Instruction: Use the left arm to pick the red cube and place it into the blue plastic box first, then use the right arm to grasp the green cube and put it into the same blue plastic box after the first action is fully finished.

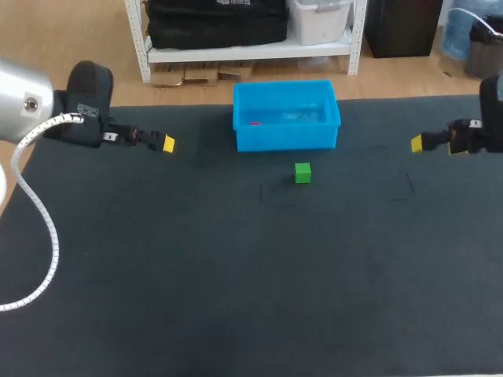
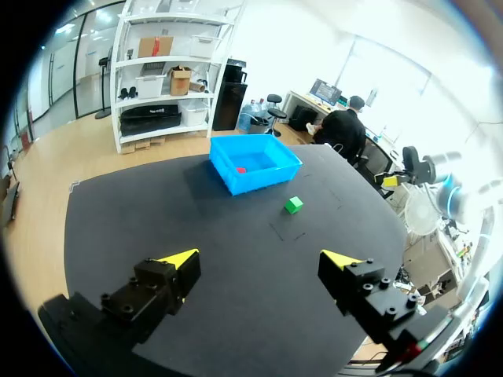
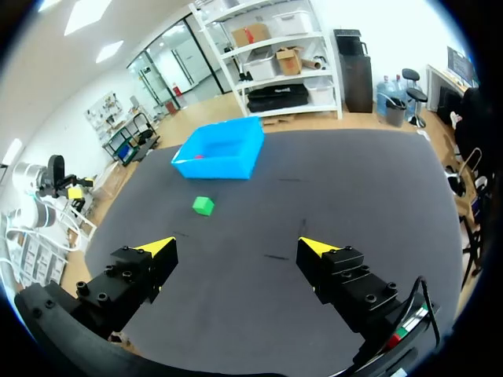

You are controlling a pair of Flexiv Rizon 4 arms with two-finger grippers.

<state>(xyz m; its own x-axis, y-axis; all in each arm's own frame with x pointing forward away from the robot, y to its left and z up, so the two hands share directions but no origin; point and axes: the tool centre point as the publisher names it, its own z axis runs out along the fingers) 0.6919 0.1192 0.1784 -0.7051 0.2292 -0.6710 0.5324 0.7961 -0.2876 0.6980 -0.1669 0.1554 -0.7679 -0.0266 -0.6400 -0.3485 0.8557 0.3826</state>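
Observed: the left arm [image 1: 23, 98] enters from the left side, a silver link leading to a black wrist [image 1: 86, 98], with the forearm roughly level and pointing toward the middle. A white coiled cable [image 1: 51, 234] hangs from that wrist in a long loop. On the left gripper [image 2: 262, 259] the fingers [image 2: 161, 287] are spread wide, with nothing between the yellow tips.

The right arm [image 1: 491, 118] enters from the right side, largely out of the head view, and points inward at like height. The right gripper [image 3: 236, 246] is likewise spread wide and holds nothing. The two grippers face each other, well apart.
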